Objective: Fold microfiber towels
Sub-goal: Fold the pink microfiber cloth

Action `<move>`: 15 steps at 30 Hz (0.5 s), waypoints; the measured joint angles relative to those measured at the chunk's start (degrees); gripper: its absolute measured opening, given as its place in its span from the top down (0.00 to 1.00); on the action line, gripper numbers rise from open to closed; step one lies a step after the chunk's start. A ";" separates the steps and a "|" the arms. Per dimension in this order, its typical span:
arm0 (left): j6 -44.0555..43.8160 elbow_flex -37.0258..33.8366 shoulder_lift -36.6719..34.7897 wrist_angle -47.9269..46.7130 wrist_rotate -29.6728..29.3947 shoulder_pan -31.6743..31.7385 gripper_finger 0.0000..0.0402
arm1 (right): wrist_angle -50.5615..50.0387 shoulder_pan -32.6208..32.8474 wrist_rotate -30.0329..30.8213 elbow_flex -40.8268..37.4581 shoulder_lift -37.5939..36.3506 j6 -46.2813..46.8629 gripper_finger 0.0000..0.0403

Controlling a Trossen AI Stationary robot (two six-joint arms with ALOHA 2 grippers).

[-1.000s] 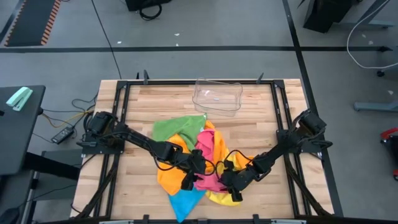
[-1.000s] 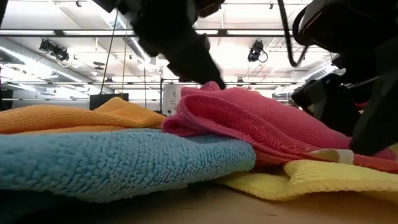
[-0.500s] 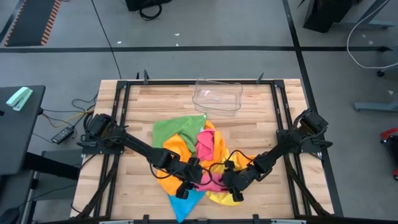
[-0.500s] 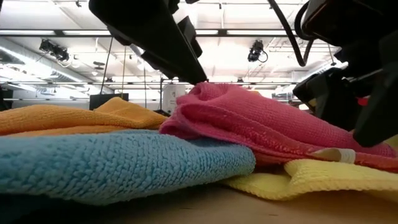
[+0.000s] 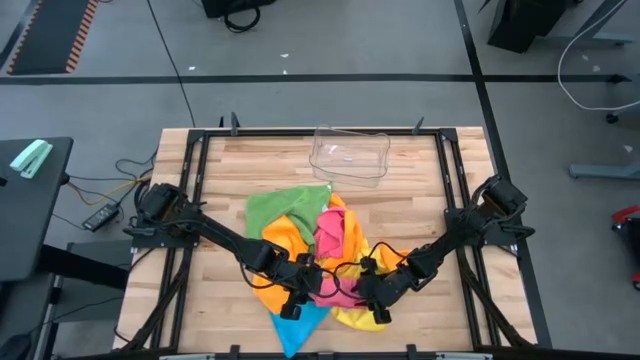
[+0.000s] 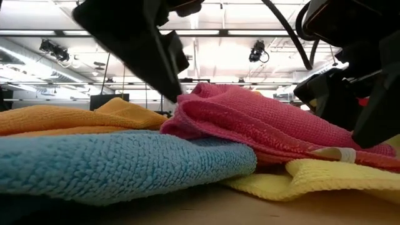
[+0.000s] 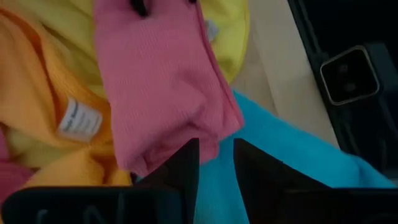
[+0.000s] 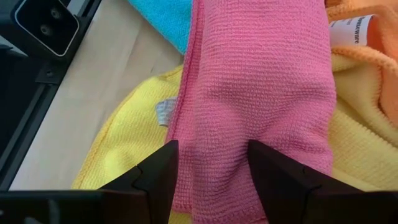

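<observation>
Five microfiber towels lie in one loose, overlapping heap on the wooden surface (image 5: 220,180), none of them folded. The green towel (image 5: 280,207) sits at the far side of the heap, the orange towel (image 5: 275,262) and pink towel (image 5: 335,255) cross its middle, the yellow towel (image 5: 352,316) and blue towel (image 5: 298,325) lie at the near edge.

The left gripper (image 7: 216,163) is down at the near corner of the pink towel, where pink overlaps blue. Its fingers (image 7: 183,171) stand a narrow gap apart with the pink corner just ahead of them; whether any cloth is caught between them cannot be told.

The right gripper (image 8: 212,165) hovers over the pink towel's other near edge, fingers (image 8: 163,171) about half open with pink cloth showing between them and nothing pinched.

A clear plastic tray (image 5: 350,155) stands empty, just beyond the heap.

Judging by this, the task is barely begun: the pink towel looks to be the first one being picked out, and all five remain to be spread and folded.
</observation>
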 joint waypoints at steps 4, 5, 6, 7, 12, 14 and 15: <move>-2.46 0.00 0.00 0.84 -1.56 0.20 0.74 | 0.00 0.00 0.66 0.00 0.00 -0.01 0.50; -2.67 0.00 0.00 1.40 -1.86 0.42 0.74 | 0.00 0.00 0.86 0.00 0.00 -0.01 0.50; -3.13 0.00 0.00 2.18 -2.06 0.61 0.74 | 0.00 0.00 0.97 0.00 0.00 -0.01 0.50; -4.03 0.00 -0.03 2.91 -2.09 0.73 0.73 | 0.00 0.00 1.10 0.00 0.00 -0.01 0.50; -7.55 0.00 0.66 3.18 -2.46 1.85 0.64 | 0.01 0.00 1.27 0.00 0.00 -0.26 0.50; -8.38 -0.09 0.74 2.98 -2.26 2.31 0.59 | 0.00 0.00 1.28 0.00 0.00 -0.30 0.50; -8.40 -0.05 0.73 3.51 -2.29 2.60 0.57 | 0.00 0.00 1.28 0.00 0.00 -0.36 0.50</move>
